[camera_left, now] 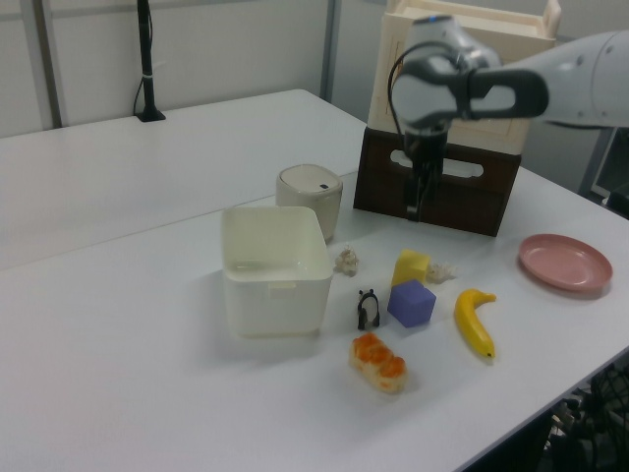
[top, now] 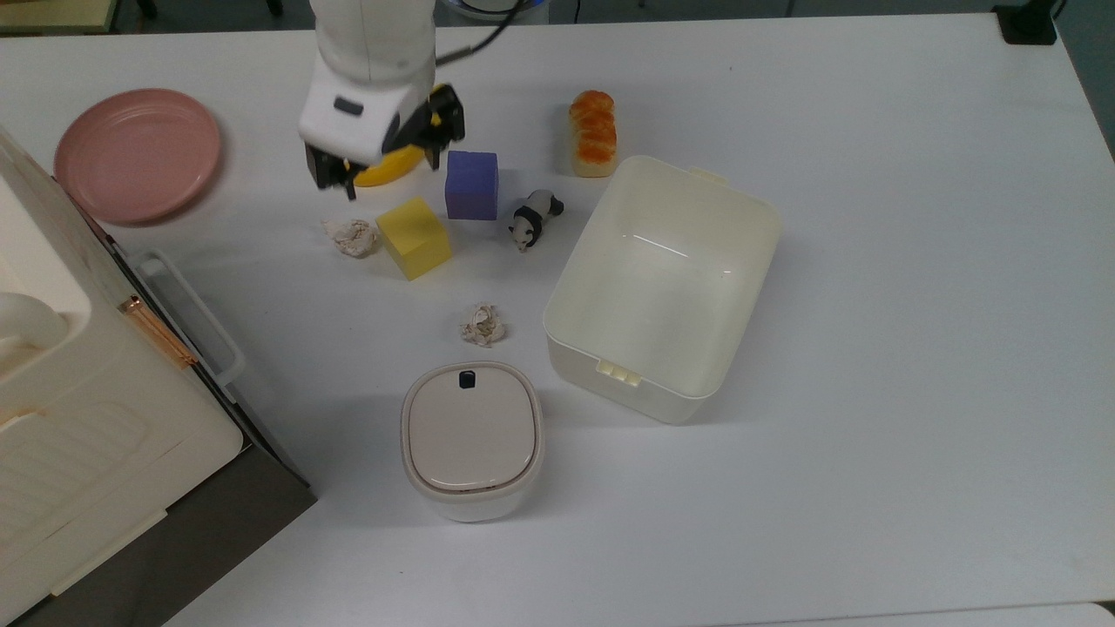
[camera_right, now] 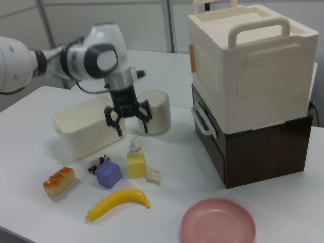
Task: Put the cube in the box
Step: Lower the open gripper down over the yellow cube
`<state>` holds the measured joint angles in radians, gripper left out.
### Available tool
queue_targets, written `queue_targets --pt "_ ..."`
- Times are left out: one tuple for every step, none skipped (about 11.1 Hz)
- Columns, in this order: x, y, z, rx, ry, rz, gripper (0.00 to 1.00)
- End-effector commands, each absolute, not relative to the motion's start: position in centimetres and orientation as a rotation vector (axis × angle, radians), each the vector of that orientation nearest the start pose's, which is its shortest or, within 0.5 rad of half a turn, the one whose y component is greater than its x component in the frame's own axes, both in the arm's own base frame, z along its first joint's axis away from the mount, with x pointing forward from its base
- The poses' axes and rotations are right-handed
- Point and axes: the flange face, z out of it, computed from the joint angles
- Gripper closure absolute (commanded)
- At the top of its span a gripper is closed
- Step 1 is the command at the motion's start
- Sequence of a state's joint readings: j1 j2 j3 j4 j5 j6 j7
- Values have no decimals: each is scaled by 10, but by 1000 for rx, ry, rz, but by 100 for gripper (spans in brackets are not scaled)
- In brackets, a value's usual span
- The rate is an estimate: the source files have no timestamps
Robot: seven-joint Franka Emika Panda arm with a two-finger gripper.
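Note:
The pale-yellow cube [top: 415, 237] [camera_left: 411, 266] [camera_right: 136, 165] rests on the white table, beside a purple block [top: 471, 185]. The cream-white box [top: 636, 383] [camera_left: 275, 295] [camera_right: 76, 136] stands with nothing in it at the top view's right of the cube. My gripper [top: 389, 174] [camera_right: 133, 129] [camera_left: 413, 206] hangs open in the air, holding nothing. In the top view it is just up and left of the cube, over the banana. In the right view it hovers above the cube with a clear gap.
A banana [camera_right: 119, 202], a toy panda [top: 533, 219] and a bread loaf [top: 593, 132] lie near the cube. Two crumpled paper balls [top: 351, 236] [top: 482, 324], a lidded bin [top: 471, 438], a pink plate [top: 138, 153] and a big white appliance [top: 78, 418] surround it.

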<state>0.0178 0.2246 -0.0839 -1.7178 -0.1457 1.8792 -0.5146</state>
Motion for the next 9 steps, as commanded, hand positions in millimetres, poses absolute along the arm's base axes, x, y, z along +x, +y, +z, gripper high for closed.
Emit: queue_targets --pt "618 -50 388 -3186 -948 178 4" --pt "619 -46 370 -3178 -969 211 4" --pt "619 -44 361 -3171 -975 233 4" --pt "617 -42 349 -3162 -981 264 4" --pt "616 -38 343 -3154 -996 283 4" --pt "612 -30 335 -3144 -1009 306 4" --pt "611 -28 334 -3143 -1007 310 4" --pt "611 -28 333 -3143 -1004 315 4" --pt "611 -28 334 -3145 -1002 310 4"
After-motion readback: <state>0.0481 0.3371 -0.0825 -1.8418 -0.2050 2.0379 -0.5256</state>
